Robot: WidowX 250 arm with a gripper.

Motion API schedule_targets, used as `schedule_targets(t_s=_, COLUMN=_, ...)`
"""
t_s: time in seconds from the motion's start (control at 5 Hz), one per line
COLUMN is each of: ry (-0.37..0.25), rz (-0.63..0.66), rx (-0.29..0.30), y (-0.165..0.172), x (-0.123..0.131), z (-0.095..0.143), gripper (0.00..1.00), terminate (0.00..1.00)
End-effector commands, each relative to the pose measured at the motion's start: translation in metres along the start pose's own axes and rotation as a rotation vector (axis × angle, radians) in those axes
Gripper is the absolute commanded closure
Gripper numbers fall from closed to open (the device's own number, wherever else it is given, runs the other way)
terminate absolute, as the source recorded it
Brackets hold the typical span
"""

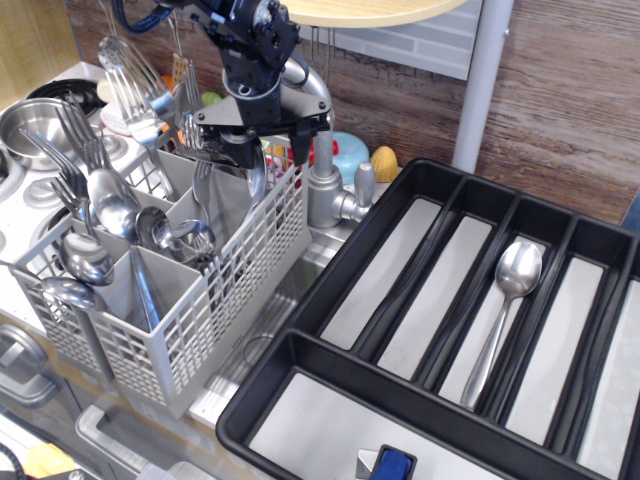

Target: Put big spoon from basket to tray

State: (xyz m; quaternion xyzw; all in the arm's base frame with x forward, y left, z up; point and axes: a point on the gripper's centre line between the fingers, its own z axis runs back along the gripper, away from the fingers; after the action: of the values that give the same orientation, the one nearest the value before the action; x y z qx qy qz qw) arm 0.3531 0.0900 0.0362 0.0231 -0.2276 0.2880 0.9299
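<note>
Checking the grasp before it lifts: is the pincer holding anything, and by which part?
It cannot be told. The pincer sits low over the basket, its fingers on either side of a spoon standing there, but contact is not clear.

A single camera is looking down at an angle from the front, close to the basket (170, 290) and tray (400, 390).

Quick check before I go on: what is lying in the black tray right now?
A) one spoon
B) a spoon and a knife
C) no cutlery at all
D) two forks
A. A single steel spoon lies in one of the long compartments of the tray, bowl toward the far end; the other long compartments show only pale bottoms, while the end effector is over the basket.
</note>
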Motion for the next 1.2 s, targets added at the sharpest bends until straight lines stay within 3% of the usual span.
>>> schedule_targets(t_s=0.0, ry=0.005, rz=0.041, rx=0.005, y=0.009, x=0.004, z=0.005, gripper=1.00, terminate=0.00)
schedule_targets(t_s=0.2, ry=0.006, rz=0.056, rx=-0.010, y=0.013, x=-0.004, z=0.004, gripper=1.00, terminate=0.00)
schedule_targets(t_s=0.4, ry=0.010, rz=0.032, rx=0.010, y=0.011, x=-0.003, z=0.013, gripper=1.00, terminate=0.00)
schedule_targets(t_s=0.6, ry=-0.009, rz=-0.020, rx=0.061, y=0.005, x=0.004, z=0.039, gripper=1.00, terminate=0.00)
schedule_targets(t_s=1.0, ry=-0.140, rz=-0.146, rx=0.125, y=-0.006, x=0.016, z=0.092, gripper=1.00, terminate=0.00)
